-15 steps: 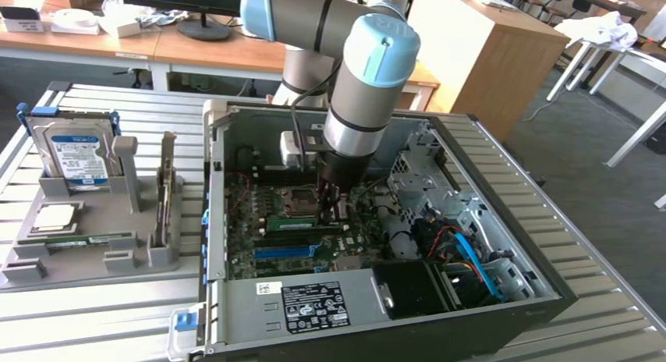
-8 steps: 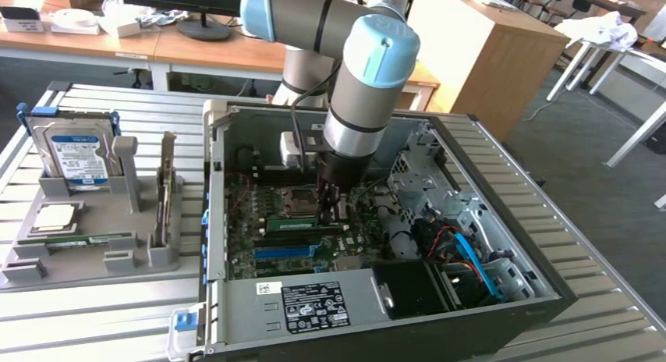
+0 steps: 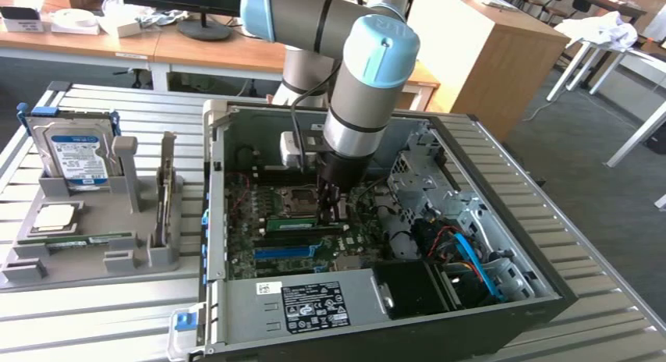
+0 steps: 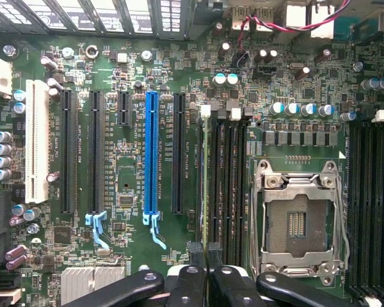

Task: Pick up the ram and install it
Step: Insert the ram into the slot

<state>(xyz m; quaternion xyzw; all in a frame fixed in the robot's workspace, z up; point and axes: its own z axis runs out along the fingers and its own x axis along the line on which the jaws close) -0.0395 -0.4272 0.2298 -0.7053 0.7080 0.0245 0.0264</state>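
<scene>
The ram (image 3: 296,221) is a thin green stick standing on edge inside the open computer case, level with the memory slots beside the processor socket (image 3: 299,196). In the wrist view the ram (image 4: 205,179) shows edge-on as a narrow pale strip along the farthest memory slot left of the socket (image 4: 299,220). My gripper (image 3: 335,214) reaches down into the case at the ram's end on the exterior view's right. The black fingers (image 4: 195,256) stand close together, shut on the ram's thin edge at my gripper (image 4: 205,248). Whether the stick is fully seated I cannot tell.
On the exterior view's left, a grey tray (image 3: 93,264) holds a hard drive (image 3: 78,155), a tall card (image 3: 164,198), a square silver chip (image 3: 54,215) and another green stick (image 3: 78,239). Case walls (image 3: 214,221), cables (image 3: 469,257) and a blue slot (image 4: 151,153) surround the gripper.
</scene>
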